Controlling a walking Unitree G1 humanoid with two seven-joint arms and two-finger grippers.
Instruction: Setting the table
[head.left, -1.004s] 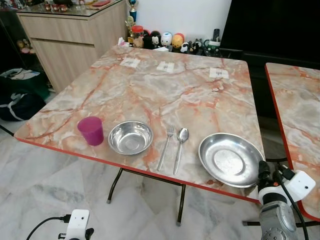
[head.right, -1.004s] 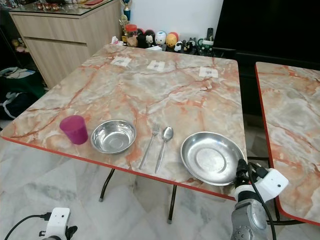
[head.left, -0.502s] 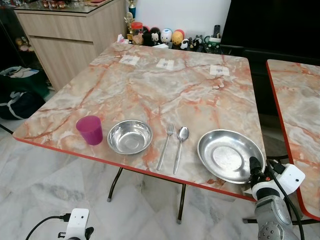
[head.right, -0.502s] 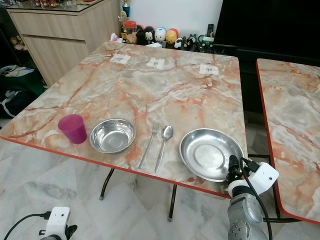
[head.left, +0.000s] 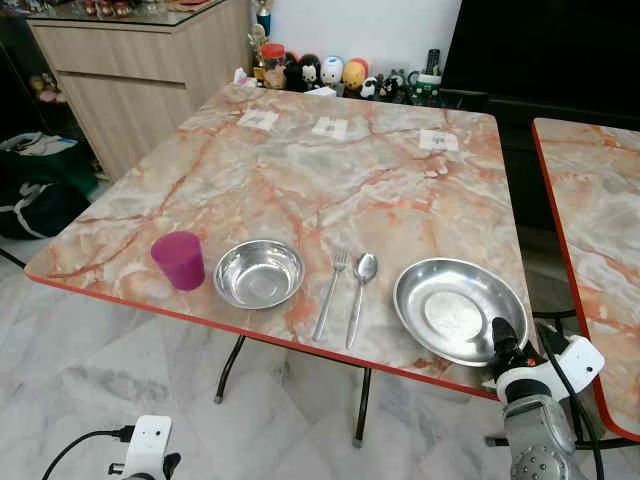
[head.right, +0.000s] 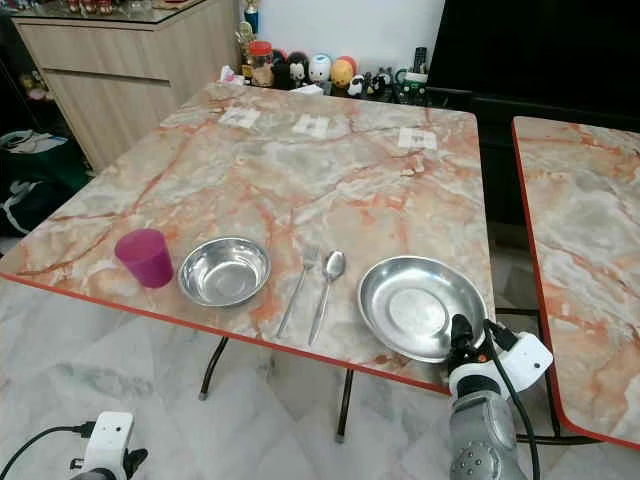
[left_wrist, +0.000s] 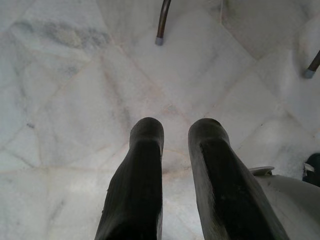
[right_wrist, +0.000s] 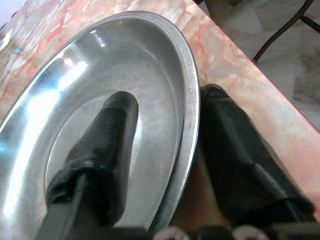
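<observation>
Right gripper (right_wrist: 165, 145) straddles the rim of the plate (right_wrist: 75, 100): one finger (right_wrist: 107, 145) lies inside the dish, the other (right_wrist: 240, 155) sits outside on the table (right_wrist: 235, 65). The jaws are parted around the edge and not visibly pinching it, though the inner pad may be touching the metal; the close view makes that hard to call. In the wrist view the rim runs between the two fingers, so closing them should catch the edge.

In the left eye view that gripper (head.left: 497, 340) is at the lower right of the frame, at the plate's (head.left: 460, 310) near-right edge, right by the table's red front border. So the plate lies ahead and to the left of the jaws, and the right arm is plainly the nearer one.

Further left along the front edge of the table: spoon (head.left: 359, 293), fork (head.left: 332, 291), bowl (head.left: 259, 273) and the pink cup (head.left: 179, 259), in a row, none touching.

Left gripper (left_wrist: 175, 150) hangs low at the bottom left of the frame, pointing at the marble floor (left_wrist: 75, 100), fingers slightly apart with nothing between them.

My read: clamping the rim comes next.
</observation>
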